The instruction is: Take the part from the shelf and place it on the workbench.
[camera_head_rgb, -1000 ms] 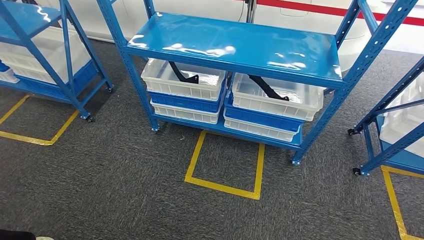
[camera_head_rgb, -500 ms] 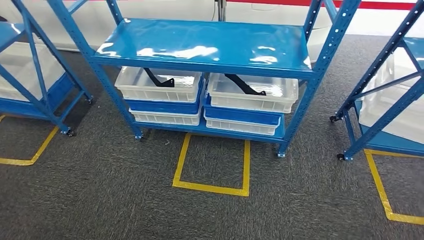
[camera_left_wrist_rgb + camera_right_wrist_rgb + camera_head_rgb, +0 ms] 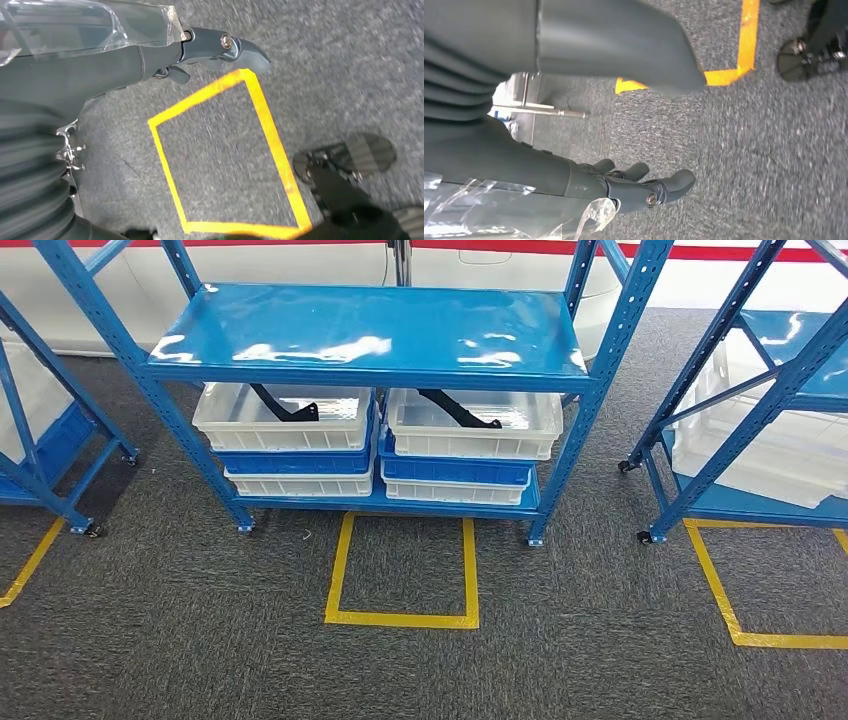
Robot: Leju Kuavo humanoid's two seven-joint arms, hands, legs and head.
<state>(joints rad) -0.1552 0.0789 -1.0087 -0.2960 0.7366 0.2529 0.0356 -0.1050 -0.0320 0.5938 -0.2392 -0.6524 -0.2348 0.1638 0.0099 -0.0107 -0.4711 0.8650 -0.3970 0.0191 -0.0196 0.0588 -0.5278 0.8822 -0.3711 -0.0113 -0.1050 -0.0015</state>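
Observation:
Two black bent parts lie in white bins on the lower level of the blue shelf (image 3: pixel 370 325) straight ahead: one part (image 3: pixel 283 405) in the left bin (image 3: pixel 285 432), the other part (image 3: pixel 458 408) in the right bin (image 3: pixel 470 437). My left hand (image 3: pixel 200 50) hangs over the grey carpet with its fingers stretched out and nothing in it. My right hand (image 3: pixel 634 185) also hangs above the carpet, fingers loosely apart, holding nothing. Both hands are far from the shelf.
A yellow tape square (image 3: pixel 402 618) marks the carpet in front of the shelf. Blue and white bins are stacked under the two top bins. Another blue rack (image 3: pixel 40 440) stands to the left and one with white bins (image 3: pixel 760 410) to the right.
The whole picture has shifted: the camera has turned, so the shelf now sits centred and square-on. The parts and bins have not moved on the shelf.

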